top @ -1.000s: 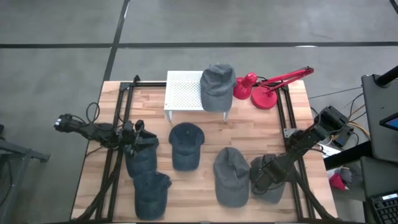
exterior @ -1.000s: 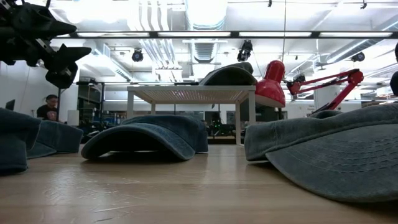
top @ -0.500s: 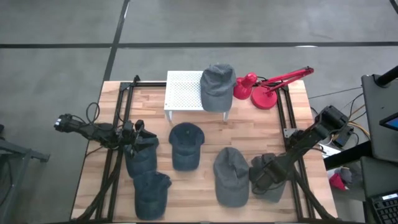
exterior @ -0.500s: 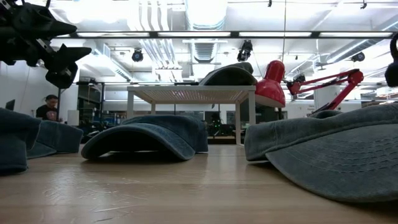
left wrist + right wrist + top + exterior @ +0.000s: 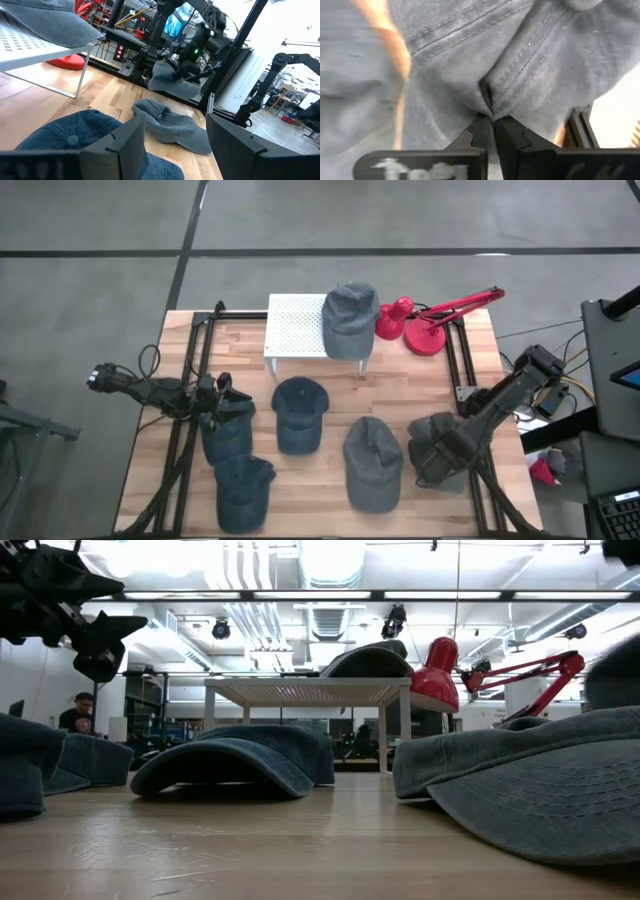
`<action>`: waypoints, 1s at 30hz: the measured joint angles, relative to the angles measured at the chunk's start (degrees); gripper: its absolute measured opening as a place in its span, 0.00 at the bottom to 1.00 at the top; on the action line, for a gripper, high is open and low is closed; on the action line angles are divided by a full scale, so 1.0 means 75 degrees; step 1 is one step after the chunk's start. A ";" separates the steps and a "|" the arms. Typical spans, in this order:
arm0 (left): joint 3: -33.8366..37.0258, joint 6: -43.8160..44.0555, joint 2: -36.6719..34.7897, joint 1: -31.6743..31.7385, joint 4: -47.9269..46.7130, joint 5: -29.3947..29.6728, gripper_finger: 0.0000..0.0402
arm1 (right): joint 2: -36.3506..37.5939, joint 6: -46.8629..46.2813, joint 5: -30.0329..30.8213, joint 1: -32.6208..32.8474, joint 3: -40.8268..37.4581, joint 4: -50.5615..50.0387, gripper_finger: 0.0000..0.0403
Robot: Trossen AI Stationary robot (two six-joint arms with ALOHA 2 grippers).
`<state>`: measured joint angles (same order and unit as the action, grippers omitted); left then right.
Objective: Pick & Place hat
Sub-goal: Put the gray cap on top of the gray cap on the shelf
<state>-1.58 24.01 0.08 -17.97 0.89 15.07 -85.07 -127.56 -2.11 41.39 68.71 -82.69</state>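
Note:
Several blue-grey denim hats lie on the wooden table (image 5: 330,510); one more sits on a white perforated stand (image 5: 295,325). My right gripper (image 5: 432,457) is at the table's right side, shut on a grey hat (image 5: 437,442) that is bunched up beneath it. My left gripper (image 5: 175,145) stands open above the left-hand hat (image 5: 228,430), touching nothing. In the low view it hangs at the upper left (image 5: 95,645). My right gripper pinches a raised fold of the hat's crown (image 5: 487,95) between its two fingertips (image 5: 481,131), along a stitched seam. The fingers come from above, slanting down. The cloth puckers toward the pinch; whether the hat's lower edge still lies on the table I cannot tell.
A red desk lamp (image 5: 425,330) stands at the far right, beside the stand with its hat (image 5: 350,315). Hats lie at the middle (image 5: 300,412), near middle (image 5: 372,462) and near left (image 5: 245,488). Black frame rails (image 5: 455,370) run along both table sides.
My right gripper has shut on the grey hat's crown and risen, drifting toward the table's right and far edges. The hat, which lay flat, is now gathered up and has shifted with the gripper.

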 joint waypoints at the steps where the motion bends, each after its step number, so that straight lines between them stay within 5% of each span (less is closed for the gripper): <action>1: 0.0000 -0.0003 0.0001 -0.0001 0.0001 0.0000 0.54 | 0.0012 0.0153 0.0206 0.0000 0.0203 -0.0125 0.03; 19: 0.0000 -0.0009 0.0000 -0.0001 0.0000 0.0020 0.54 | 0.0023 0.2762 0.5330 -0.0021 0.2632 -0.0092 0.03; 30: 0.0000 0.0000 0.0000 -0.0001 0.0000 0.0017 0.54 | 0.0017 0.3997 0.6713 -0.0889 0.3131 0.0018 0.03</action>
<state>-1.58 24.01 0.08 -17.98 0.89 15.20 -84.95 -97.58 48.24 34.72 92.19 -82.56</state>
